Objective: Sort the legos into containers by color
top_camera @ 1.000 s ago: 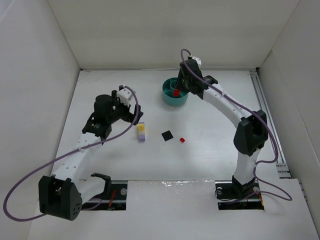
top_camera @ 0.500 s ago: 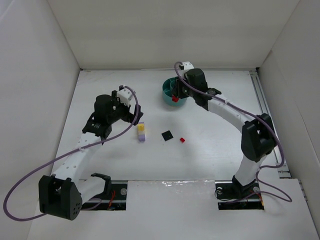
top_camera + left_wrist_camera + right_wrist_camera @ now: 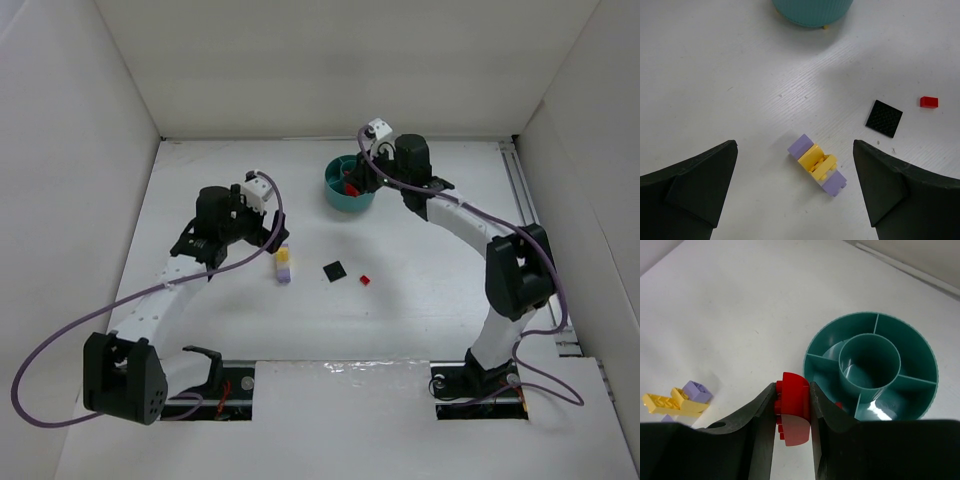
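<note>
While our left tool [image 3: 794, 142] hangs spread wide over the joined yellow and purple bricks [image 3: 816, 164] on the counter [image 3: 715, 75], a black plate [image 3: 884, 118] and a small red brick [image 3: 929, 102] lie to their right. Farther off, our right tool [image 3: 792, 387] clamps a larger red brick [image 3: 792, 415] near the teal dish [image 3: 874, 314], aloft.

This looks like a robot test cell in a lab. A plain white bench [image 3: 200, 170] is boxed in by bare white panels [image 3: 330, 60] at the back and on both sides. A left arm [image 3: 165, 285] and a right arm [image 3: 465, 220] are bolted at its near edge, trailing purple cables [image 3: 14, 400]. A metal rail [image 3: 535, 240] runs along the right side. A teal dish [image 3: 345, 204] and toy bricks [image 3: 283, 265] sit on the bench.
</note>
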Robot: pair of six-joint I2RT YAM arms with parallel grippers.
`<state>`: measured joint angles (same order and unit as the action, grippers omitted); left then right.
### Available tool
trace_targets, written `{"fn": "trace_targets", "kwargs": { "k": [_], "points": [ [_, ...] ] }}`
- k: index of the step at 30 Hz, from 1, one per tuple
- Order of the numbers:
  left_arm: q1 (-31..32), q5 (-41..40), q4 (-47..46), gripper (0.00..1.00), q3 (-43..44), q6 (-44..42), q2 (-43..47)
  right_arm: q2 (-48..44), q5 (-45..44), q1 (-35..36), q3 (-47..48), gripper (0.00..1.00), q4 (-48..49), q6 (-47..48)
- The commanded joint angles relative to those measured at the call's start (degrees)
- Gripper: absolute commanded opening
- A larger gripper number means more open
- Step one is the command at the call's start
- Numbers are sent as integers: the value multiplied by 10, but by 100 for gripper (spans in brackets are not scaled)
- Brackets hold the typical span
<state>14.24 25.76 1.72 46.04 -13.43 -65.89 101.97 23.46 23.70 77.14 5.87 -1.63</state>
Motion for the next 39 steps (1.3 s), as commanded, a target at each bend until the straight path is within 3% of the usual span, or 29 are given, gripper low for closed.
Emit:
{"fn": "trace_targets", "kwargs": {
  "k": [1, 13, 23, 39],
  "points": [
    [1, -4, -4, 99, 34, 7, -8, 8, 40, -4, -2, 0, 97, 19],
    [-16, 14, -9, 99, 50, 36, -38, 38, 58, -4, 3, 2, 136, 61],
    [-68, 56, -21, 99, 62, 72, -68, 60, 47, -4, 8, 3, 161, 90],
    [-73, 73, -26, 99, 68, 77, -85, 89, 10, 6, -2, 8, 201, 129]
  ]
}}
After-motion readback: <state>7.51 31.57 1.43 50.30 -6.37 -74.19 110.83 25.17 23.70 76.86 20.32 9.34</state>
